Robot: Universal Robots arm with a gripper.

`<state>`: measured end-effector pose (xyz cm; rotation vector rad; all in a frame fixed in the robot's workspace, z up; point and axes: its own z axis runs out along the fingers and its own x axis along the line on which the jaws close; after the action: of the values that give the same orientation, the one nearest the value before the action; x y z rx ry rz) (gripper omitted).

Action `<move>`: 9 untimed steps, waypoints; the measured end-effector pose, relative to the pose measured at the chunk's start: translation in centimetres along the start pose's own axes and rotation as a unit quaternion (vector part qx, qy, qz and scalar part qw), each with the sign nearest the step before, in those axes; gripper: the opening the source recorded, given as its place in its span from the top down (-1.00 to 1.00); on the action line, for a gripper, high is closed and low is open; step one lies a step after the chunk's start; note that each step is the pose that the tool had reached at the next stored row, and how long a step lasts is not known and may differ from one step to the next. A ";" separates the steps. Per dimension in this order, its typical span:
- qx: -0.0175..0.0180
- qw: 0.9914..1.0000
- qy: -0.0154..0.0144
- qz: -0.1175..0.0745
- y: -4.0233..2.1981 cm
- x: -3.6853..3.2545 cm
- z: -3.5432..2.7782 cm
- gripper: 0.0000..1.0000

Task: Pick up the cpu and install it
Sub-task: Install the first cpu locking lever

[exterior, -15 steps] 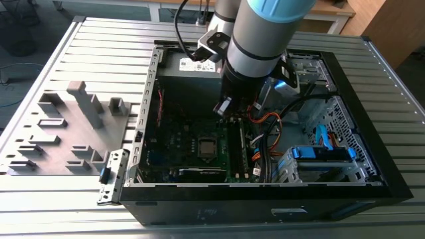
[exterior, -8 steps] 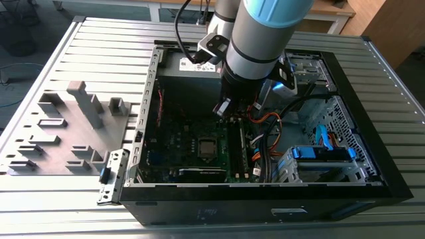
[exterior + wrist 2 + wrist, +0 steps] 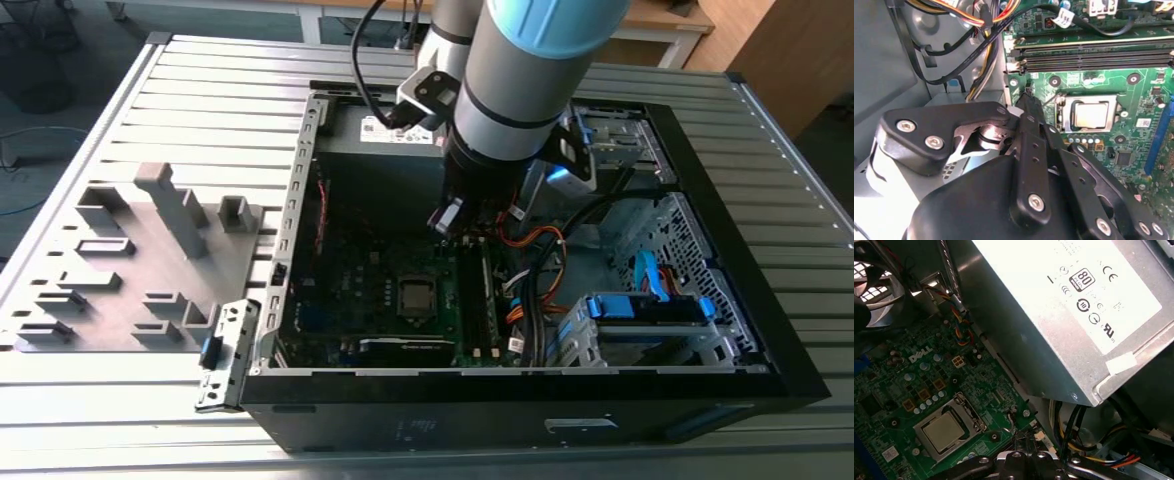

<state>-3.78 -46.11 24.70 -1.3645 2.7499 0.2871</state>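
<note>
**Chip sits in its socket, arm poised inside the case**

Exterior view: the arm reaches down into the open black computer case, which lies on a slatted metal table. Its gripper hangs above the green circuit board, near the far end of the board and close to a bundle of orange and black cables. On the exterior view's left, a grey tray with tall grey blocks rests on the table beside the case.

The cpu lies flat in the metal-framed socket on the board, its pale silvery top facing up; it appears in both wrist views and as a small pale square in the exterior view. Nothing touches it. In the second wrist view the black fingers come to a narrow tip just beside the socket frame, above the board and apart from the chip. The tips look drawn together with nothing between them, though the linkage hides part of them.

In the first wrist view a large silver power supply box sits beside the board, with coloured wires running beneath its corner. Long black memory slots run alongside the socket in the second wrist view.
</note>
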 end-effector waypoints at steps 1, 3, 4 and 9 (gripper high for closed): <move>0.000 1.000 -0.001 0.000 0.02 -0.02 0.06 0.79; -0.001 1.000 -0.002 0.000 0.09 -0.07 0.24 0.79; -0.001 1.000 -0.002 -0.001 0.14 -0.11 0.33 0.79; -0.002 1.000 -0.002 -0.001 0.65 -0.22 0.70 0.79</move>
<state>-4.18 -45.42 24.13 -1.3670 2.7452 0.2938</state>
